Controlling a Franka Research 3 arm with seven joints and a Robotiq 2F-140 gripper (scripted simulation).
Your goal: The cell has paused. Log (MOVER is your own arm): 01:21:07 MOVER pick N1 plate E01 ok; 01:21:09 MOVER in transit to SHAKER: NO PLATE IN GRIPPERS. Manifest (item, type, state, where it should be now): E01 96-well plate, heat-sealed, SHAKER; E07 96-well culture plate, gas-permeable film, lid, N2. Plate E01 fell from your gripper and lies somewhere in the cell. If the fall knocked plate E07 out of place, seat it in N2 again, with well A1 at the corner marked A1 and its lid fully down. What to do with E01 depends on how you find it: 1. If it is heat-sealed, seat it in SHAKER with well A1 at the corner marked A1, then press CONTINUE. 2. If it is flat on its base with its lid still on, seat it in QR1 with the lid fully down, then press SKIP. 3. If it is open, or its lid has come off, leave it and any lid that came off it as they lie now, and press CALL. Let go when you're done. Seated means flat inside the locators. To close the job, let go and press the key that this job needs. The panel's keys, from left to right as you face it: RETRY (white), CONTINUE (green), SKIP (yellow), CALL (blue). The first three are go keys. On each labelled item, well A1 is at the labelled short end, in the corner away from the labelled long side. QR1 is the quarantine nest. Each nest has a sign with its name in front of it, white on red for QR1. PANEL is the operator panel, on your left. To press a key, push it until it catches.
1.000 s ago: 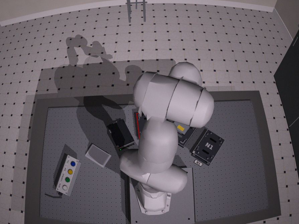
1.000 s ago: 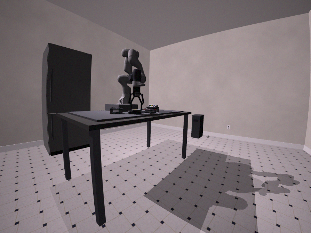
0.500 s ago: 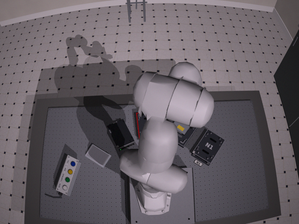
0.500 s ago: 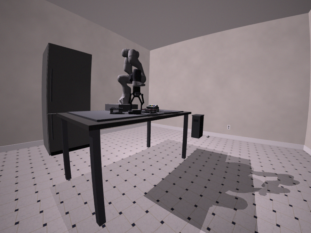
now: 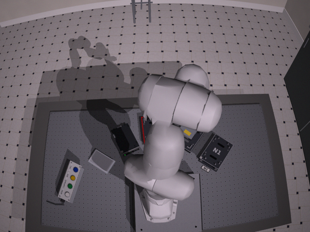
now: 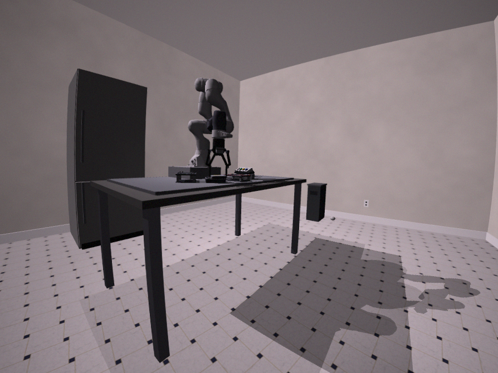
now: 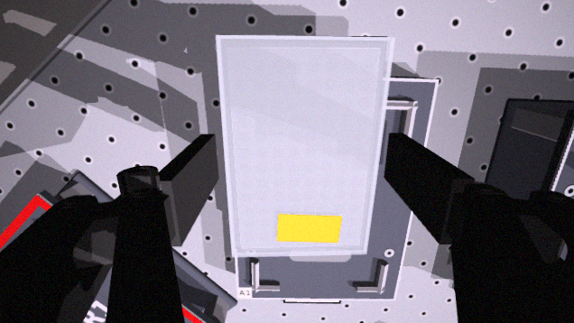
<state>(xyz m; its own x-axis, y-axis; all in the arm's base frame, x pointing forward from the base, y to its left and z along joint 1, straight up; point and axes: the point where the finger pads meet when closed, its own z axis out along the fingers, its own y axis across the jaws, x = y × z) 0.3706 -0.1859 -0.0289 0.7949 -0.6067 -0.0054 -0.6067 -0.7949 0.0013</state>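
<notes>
Plate E07 (image 7: 301,144), lidded and yellow-labelled, is lying askew over nest A1 (image 7: 408,253), its long axis running twelve to six and overshooting toward twelve. Gripper (image 7: 293,173) is hovering directly above, fingers standing wide and empty, straddling the plate's long sides at nine and three.

Beige walls (image 6: 353,119), tiled floor (image 6: 249,306), dark table (image 6: 199,194), black fridge (image 6: 108,152)

Overhead, distant side and close claw-mounted downward views, all sharing table (image 5: 271,164).
</notes>
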